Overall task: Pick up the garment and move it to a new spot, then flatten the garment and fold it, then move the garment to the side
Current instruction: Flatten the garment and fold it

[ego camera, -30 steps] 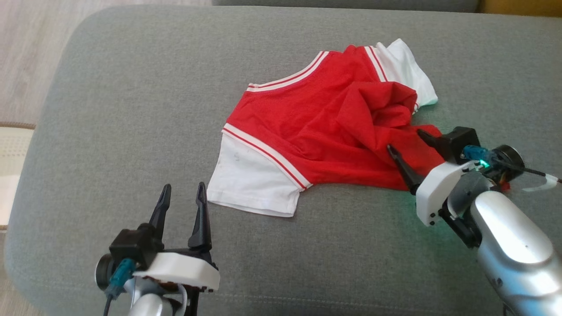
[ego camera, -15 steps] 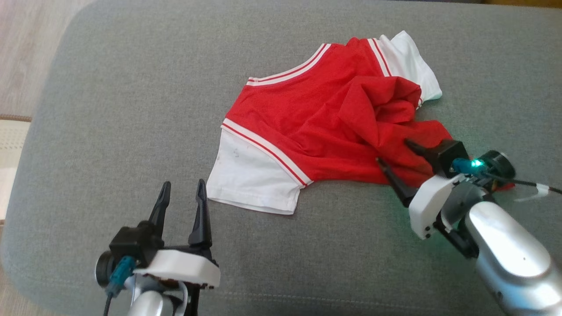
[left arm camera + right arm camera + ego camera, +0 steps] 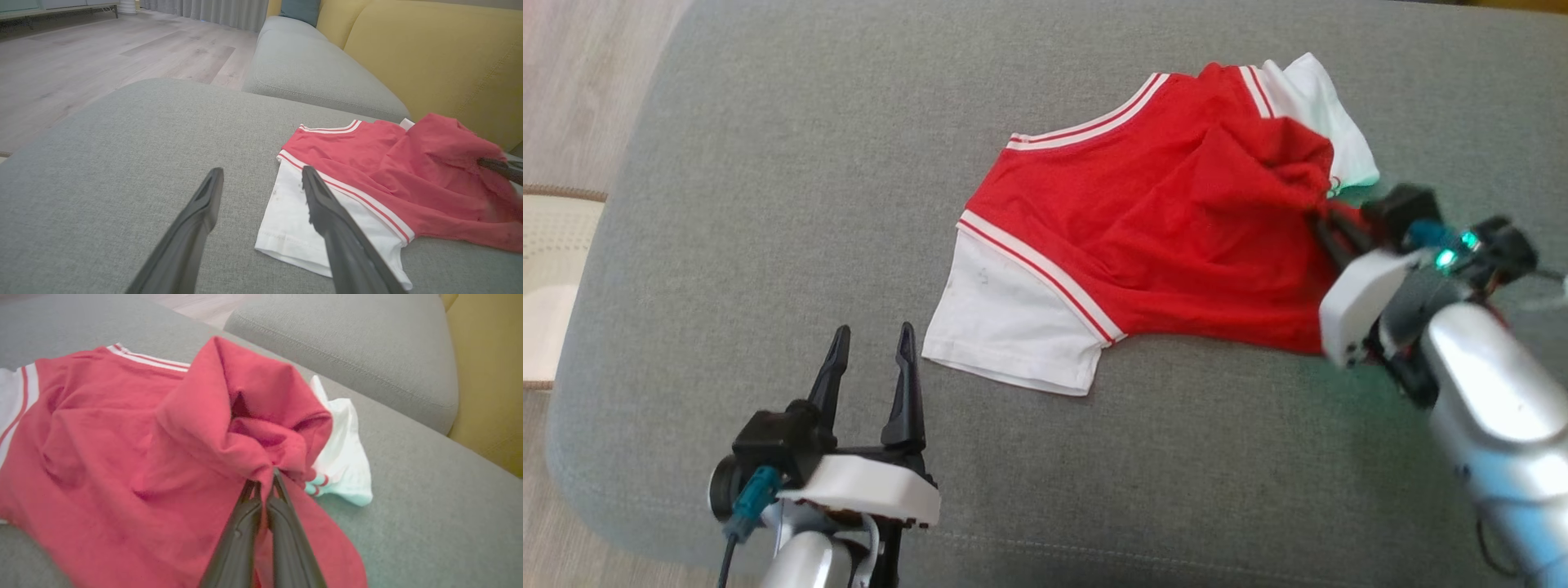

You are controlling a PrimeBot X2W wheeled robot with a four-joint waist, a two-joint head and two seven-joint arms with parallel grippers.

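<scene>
Bare cushion (image 3: 768, 204) lies open to the left of the shirt (image 3: 1160, 237), beyond it, and along the near edge between the two arms. The left gripper (image 3: 874, 331), jaws apart, stands just short of the white sleeve (image 3: 1005, 318). The right gripper (image 3: 1327, 224), pinched on red cloth, and its arm (image 3: 1486, 392) block the shirt's right side. In the left wrist view a yellow backrest (image 3: 429, 53) rises beyond the shirt.
</scene>
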